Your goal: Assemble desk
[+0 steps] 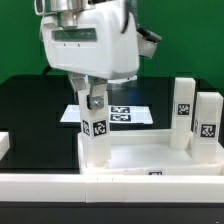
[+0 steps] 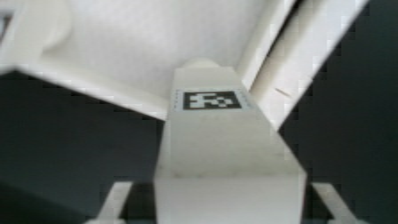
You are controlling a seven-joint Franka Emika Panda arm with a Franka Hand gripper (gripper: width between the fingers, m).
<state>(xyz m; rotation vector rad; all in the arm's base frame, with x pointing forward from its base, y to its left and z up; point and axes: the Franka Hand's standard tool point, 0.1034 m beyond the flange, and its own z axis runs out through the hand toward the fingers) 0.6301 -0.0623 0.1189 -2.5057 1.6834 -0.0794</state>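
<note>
The white desk tabletop [image 1: 150, 158] lies at the front with its raised rim up. It also shows in the wrist view [image 2: 125, 45]. Two white tagged legs [image 1: 183, 112] [image 1: 208, 126] stand upright at its right end. A third tagged leg [image 1: 96, 135] stands upright at its left corner. My gripper [image 1: 93, 100] is straight above this leg, with the leg's top between the fingers. In the wrist view the leg [image 2: 222, 150] fills the middle. My gripper [image 2: 222, 200] is closed on the leg, holding it between the fingers [image 2: 118, 203].
The marker board [image 1: 128, 114] lies on the black table behind the tabletop. A white border rail [image 1: 60, 185] runs along the front, and another white piece [image 1: 4, 146] sits at the exterior view's left edge.
</note>
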